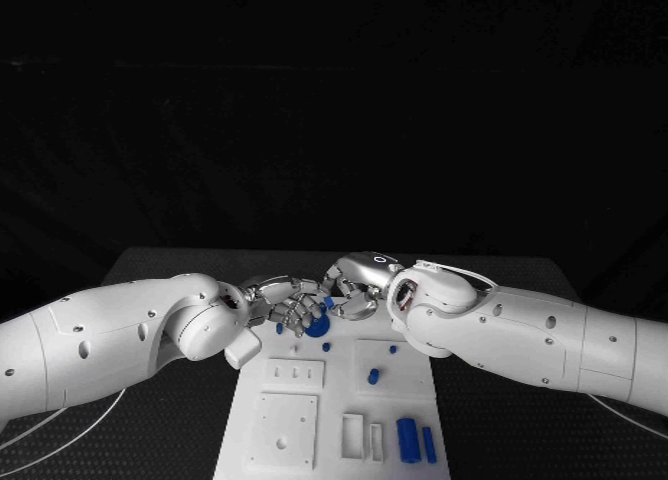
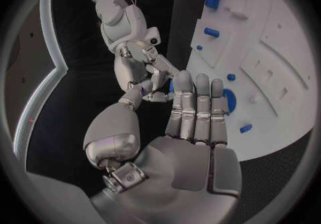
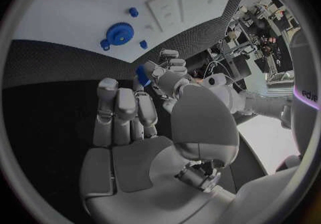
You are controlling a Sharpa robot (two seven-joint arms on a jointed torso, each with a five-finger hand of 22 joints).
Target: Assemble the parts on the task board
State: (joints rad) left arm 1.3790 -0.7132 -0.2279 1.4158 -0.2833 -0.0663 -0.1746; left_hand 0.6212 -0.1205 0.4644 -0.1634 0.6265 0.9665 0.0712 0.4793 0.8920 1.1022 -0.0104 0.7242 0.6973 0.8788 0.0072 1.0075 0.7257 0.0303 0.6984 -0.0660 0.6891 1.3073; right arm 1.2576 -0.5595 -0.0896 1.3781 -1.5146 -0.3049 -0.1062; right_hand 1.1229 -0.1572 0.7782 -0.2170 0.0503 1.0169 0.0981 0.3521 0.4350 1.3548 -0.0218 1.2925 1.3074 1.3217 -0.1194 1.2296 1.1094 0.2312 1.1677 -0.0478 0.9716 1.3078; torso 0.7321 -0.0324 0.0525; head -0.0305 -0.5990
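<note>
The white task board lies lengthwise on the table, and both hands meet over its far end. My right hand pinches a small blue part at its fingertips. It also shows as a blue patch in the left wrist view. My left hand faces it, its fingers stretched toward the part and its thumb apart; I cannot tell if they touch it. A blue gear sits on the board just below the hands.
Small blue pegs lie mid-board, and two longer blue pieces lie near the front right corner. Raised white blocks and slots take up the board's left half. Black table surrounds the board.
</note>
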